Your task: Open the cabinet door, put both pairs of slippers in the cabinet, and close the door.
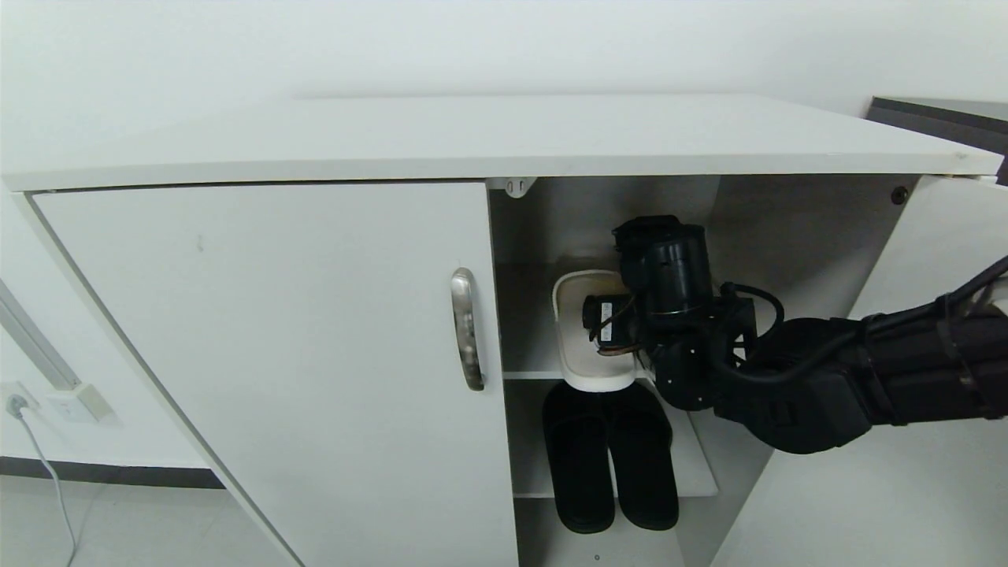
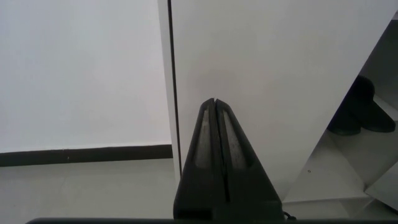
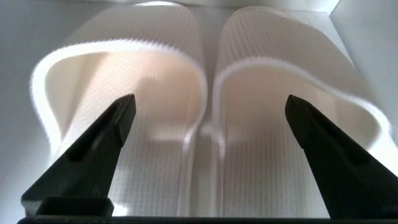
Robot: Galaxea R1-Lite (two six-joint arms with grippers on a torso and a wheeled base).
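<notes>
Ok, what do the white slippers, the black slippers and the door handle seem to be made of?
White slippers: probably soft foam or rubber, matte, with fine ribbed texture across the straps.
Black slippers: likely similar foam or rubber, matte, no shine.
Door handle: looks like brushed metal, silvery with a dull sheen.

A: What was logged away from the job?
B: White wall [image 1: 472, 39]. Low at its left end was a socket [image 1: 16, 403], plug in, with a white cable [image 1: 53, 480] hanging down toward the grey floor [image 1: 118, 528]. A second plate [image 1: 79, 403] sat just beside the socket.
A: Anything more?
B: A white trunking strip [image 1: 31, 335] ran slantwise above both. Dark skirting [image 1: 102, 472] lined the wall's bottom edge. At the wall's far right end stood a dark-edged grey surface [image 1: 945, 118]; I couldn't tell what it was.
</notes>
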